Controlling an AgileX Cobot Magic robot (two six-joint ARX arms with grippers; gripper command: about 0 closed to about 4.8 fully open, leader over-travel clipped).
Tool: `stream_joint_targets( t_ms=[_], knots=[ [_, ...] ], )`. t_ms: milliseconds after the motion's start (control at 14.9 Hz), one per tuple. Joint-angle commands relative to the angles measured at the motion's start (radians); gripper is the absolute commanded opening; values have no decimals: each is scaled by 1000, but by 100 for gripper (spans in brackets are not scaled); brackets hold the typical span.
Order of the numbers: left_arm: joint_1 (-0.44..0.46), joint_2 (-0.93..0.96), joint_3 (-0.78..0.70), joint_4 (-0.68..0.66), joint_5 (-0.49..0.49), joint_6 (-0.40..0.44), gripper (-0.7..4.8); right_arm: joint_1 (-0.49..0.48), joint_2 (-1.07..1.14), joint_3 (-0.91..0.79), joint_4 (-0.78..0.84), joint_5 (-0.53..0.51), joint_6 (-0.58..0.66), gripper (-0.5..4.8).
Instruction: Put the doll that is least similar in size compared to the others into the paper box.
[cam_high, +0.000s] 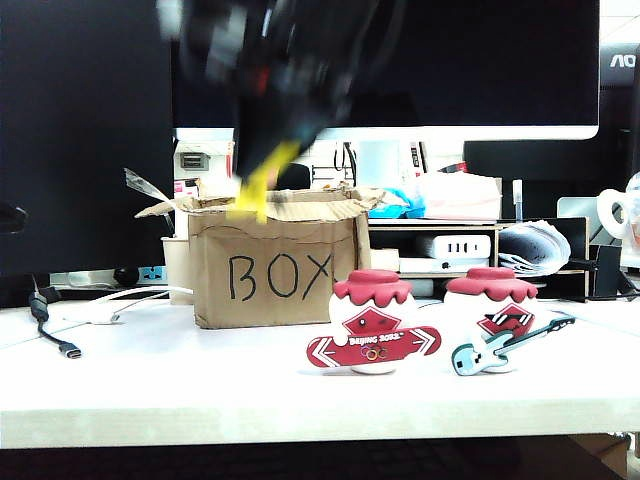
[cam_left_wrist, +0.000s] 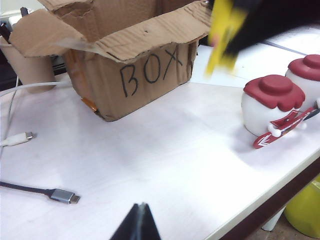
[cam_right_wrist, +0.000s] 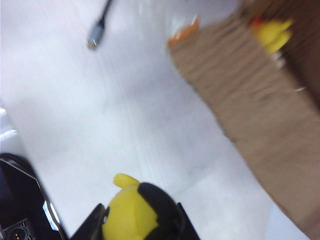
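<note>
As the right gripper (cam_high: 262, 190), jaws clamped on the yellow doll (cam_right_wrist: 131, 212), moves in front of the paper box (cam_high: 272, 270) | drop pending | left gripper (cam_left_wrist: 138, 225) idle, jaws together, low over table (cam_left_wrist: 165, 160).

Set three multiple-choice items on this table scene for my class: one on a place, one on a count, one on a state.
1. Where is the yellow doll?
A. on the table
B. in front of the paper box
C. behind the monitor

2. How many red-capped dolls stand on the table?
A. one
B. two
C. three

3. The box's flaps are:
A. taped shut
B. folded flat
C. open

Answers:
1. B. The right jaws hold the doll in front of the box, while the left jaws sit low over the table's left side.
2. B. Only the snowboard doll and the guitar doll stand there.
3. C. The ragged flaps spread outward.
</note>
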Motion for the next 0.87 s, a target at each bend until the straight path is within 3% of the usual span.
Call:
stream_joint_targets(
  t_ms=[67, 335, 535, 870],
  knots=[
    [1, 0, 1, 13, 1, 0, -5, 1, -109, 10, 5, -2, 4, 35],
    [1, 0, 1, 13, 1, 0, -5, -42, -158, 10, 192, 5, 0, 35],
    [1, 0, 1, 13, 1, 0, -5, -132, -95, 10, 442, 3, 0, 35],
    [1, 0, 1, 13, 1, 0, -5, -202, 177, 240, 413, -14, 5, 35]
  ],
)
